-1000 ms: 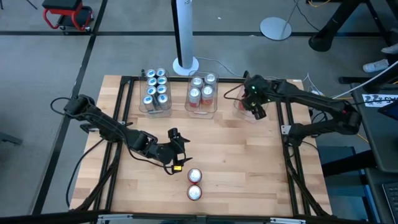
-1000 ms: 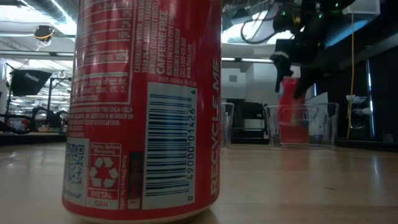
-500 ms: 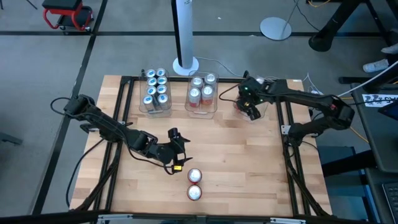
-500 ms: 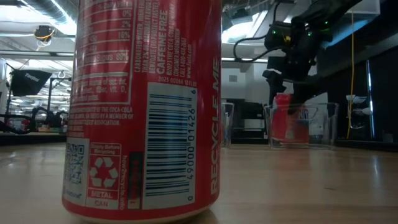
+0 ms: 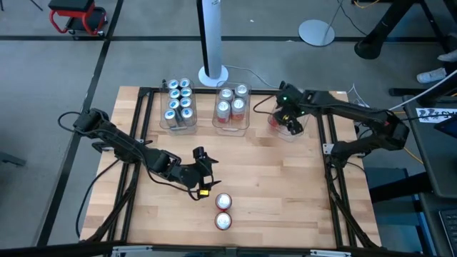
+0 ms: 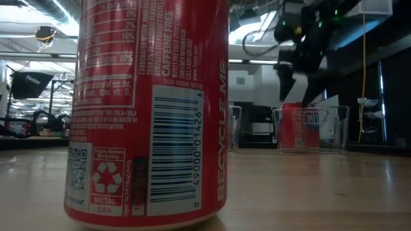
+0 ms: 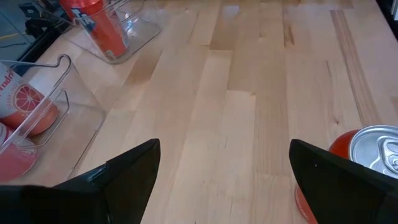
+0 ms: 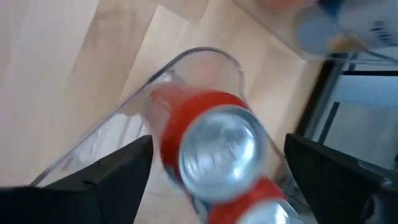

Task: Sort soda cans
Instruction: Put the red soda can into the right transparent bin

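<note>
Lifting clear at two o'clock, the right gripper (image 6: 299,80) has spread its fingers and left the red can (image 6: 299,123) standing in the tub (image 6: 334,128); the left gripper (image 5: 202,163) waits wide open near two cans (image 5: 223,212) at six.

Two red soda cans (image 5: 223,212) stand upright, touching, at the lower middle of the frame, silver tops up. Blue soda cans (image 5: 179,102) stand packed in two rows at the upper left, silver-and-red cans (image 5: 230,106) upper centre. A red can (image 5: 275,119) stands upright right of centre at the top; the right wrist view shows it (image 8: 214,145) from above, silver top facing the camera.
</note>
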Tool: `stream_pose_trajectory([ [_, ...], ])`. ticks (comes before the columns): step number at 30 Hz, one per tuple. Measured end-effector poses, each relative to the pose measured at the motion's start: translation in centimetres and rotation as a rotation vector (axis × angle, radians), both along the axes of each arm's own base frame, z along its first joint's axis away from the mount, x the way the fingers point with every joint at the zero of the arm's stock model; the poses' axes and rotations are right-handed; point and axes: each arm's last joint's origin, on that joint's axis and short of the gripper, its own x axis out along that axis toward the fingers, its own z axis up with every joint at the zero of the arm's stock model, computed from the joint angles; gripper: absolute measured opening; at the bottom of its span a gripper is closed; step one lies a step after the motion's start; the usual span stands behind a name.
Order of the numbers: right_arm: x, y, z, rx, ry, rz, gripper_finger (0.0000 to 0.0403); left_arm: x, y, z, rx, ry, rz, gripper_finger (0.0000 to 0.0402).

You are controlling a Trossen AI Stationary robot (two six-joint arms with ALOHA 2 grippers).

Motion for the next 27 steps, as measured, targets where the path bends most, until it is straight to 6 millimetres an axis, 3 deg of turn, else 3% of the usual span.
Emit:
stream_pose_trajectory([
  [6,-0.4,1.8,5.3,-0.025,-0.073,0.025,0.0353,0.0,0.0,0.0,-0.001,0.001,0.001,0.0345],
  [13,1.6,8.0,6.5,-0.054,-0.156,0.281,0.0353,-0.2,-0.4,0.0,0.010,0.006,-0.021,0.0345],
  [19,2.9,14.5,4.6,-0.118,-0.228,0.464,0.0353,-0.5,-1.4,0.1,-0.004,0.002,-0.093,0.0345],
  [27,3.9,21.7,-0.1,-0.095,-0.564,0.693,0.0353,-1.7,-3.3,-0.5,-0.064,0.026,-0.136,0.0345],
])
